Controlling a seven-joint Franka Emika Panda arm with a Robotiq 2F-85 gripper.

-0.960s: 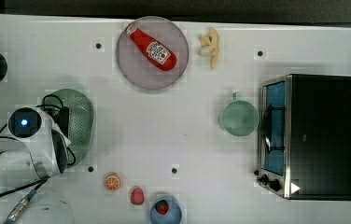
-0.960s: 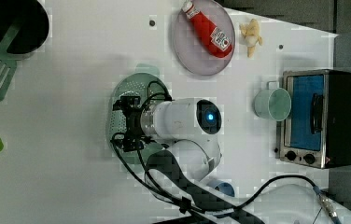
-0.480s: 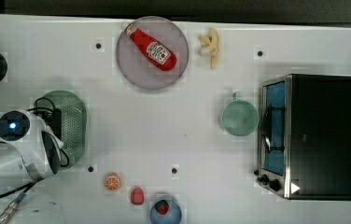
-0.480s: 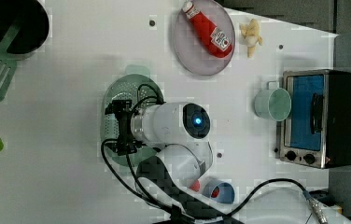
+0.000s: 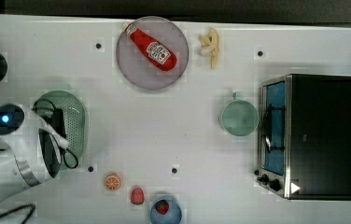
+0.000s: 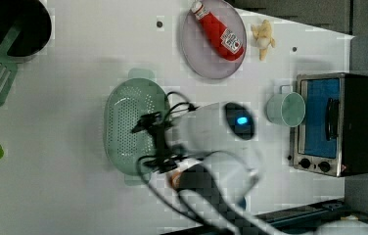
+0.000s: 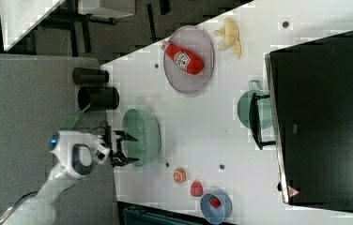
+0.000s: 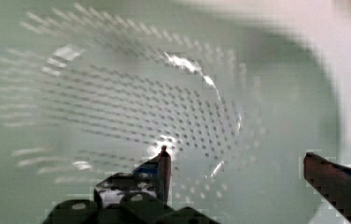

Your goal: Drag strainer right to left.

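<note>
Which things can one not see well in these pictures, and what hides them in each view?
- Strainer: in the top view the arm covers its side toward the top view's left.
- Gripper: whether a finger touches the strainer's rim cannot be told in the right view.
- Strainer's far rim in the wrist view: blurred.
- Blue bowl: cut off by the top view's lower edge.

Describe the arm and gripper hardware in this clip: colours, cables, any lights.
The arm is glossy white with dark joint bands and a glowing blue light on top. Black cables loop by its wrist. The gripper is black with thin pointed fingers.
</note>
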